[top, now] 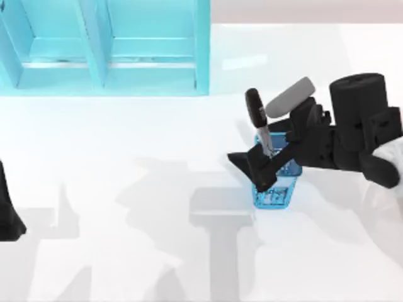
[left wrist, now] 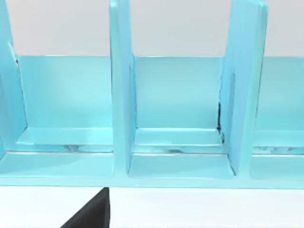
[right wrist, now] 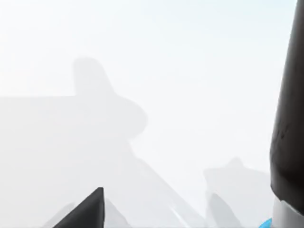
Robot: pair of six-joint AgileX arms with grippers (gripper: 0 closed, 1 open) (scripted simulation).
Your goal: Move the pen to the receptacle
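Note:
The pen [top: 257, 112] has a glossy black cap and a thin silver-grey barrel. It stands tilted in the blue mesh cup [top: 274, 194], the receptacle, right of the table's centre, with its cap well above the rim. My right gripper [top: 255, 168] hovers over the cup, open, its two dark fingers spread on the cup's left side and not touching the pen. In the right wrist view the black cap [right wrist: 287, 118] rises at the edge, well apart from one fingertip [right wrist: 90, 211]. My left arm [top: 9, 214] stays parked at the table's left edge.
A light blue shelf unit [top: 107, 44] with upright dividers [left wrist: 121, 95] stands along the table's back left. A grey cylinder [top: 289, 97] slants above the right arm's wrist, behind the cup. White tabletop [top: 126, 220] stretches between the two arms.

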